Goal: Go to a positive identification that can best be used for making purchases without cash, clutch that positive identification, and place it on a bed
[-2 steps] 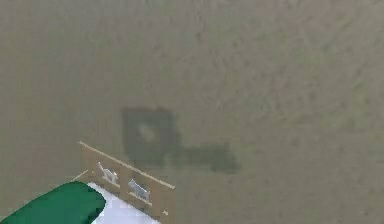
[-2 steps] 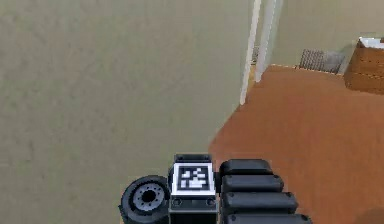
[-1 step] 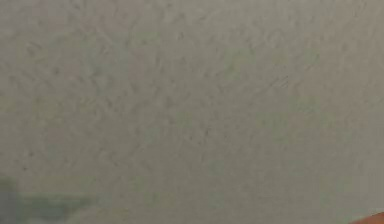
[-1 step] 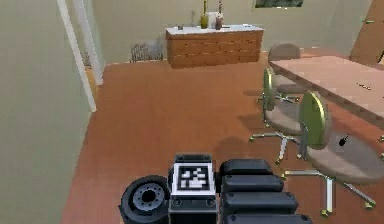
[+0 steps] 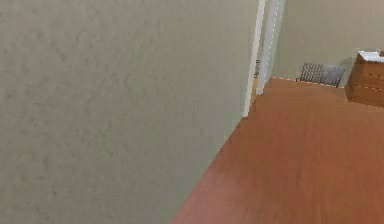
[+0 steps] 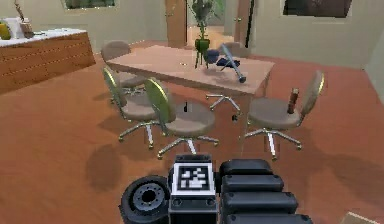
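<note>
In the arm side view, the arm's dark segments (image 6: 250, 192) lie drawn in at the bottom edge, beside a white marker square (image 6: 196, 179). Left of it sits the gripper's dark rounded body (image 6: 146, 198), low over the brown floor. I cannot make out its far end, so I cannot tell whether it holds anything. Farther out stands a wooden dining table (image 6: 170, 62). On it are a potted plant (image 6: 204, 38) and a dark blue-grey object (image 6: 230, 64). No card-like shape can be made out on the table at this size.
Several olive swivel chairs ring the table, the nearest (image 6: 180, 118) close to the arm. A small dark bottle-like thing (image 6: 293, 98) stands on the right chair. A counter (image 6: 40, 55) runs at the left. In the forward view, a grey-green wall (image 5: 110, 100) is close on the left, with a white door frame (image 5: 262, 50) and a wooden dresser (image 5: 366, 80) beyond.
</note>
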